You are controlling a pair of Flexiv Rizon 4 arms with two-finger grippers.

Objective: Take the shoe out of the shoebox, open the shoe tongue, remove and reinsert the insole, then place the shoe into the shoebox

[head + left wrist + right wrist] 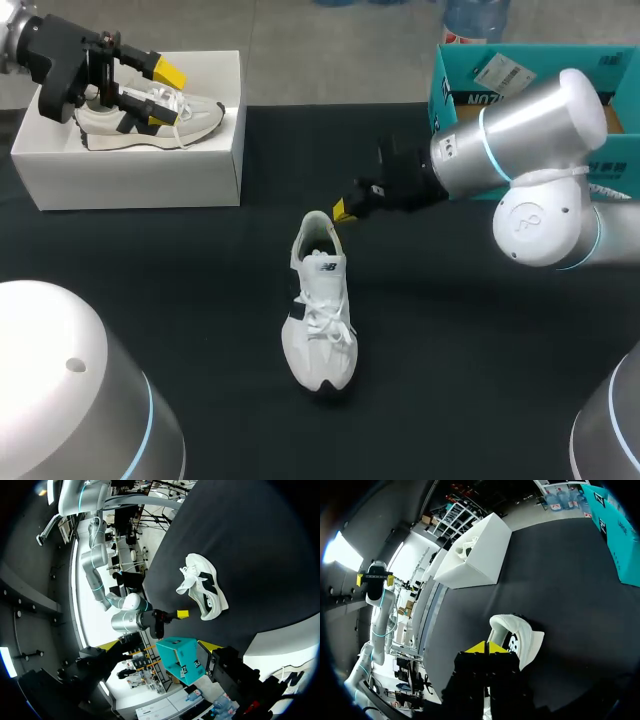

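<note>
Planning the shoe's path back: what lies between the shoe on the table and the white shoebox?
Nothing. In the head view, only bare black table lies between the shoe and the shoebox.

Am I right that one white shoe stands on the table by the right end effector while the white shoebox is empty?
Not empty: the head view shows a second shoe in the shoebox. The first shoe does stand by the right end effector.
</note>
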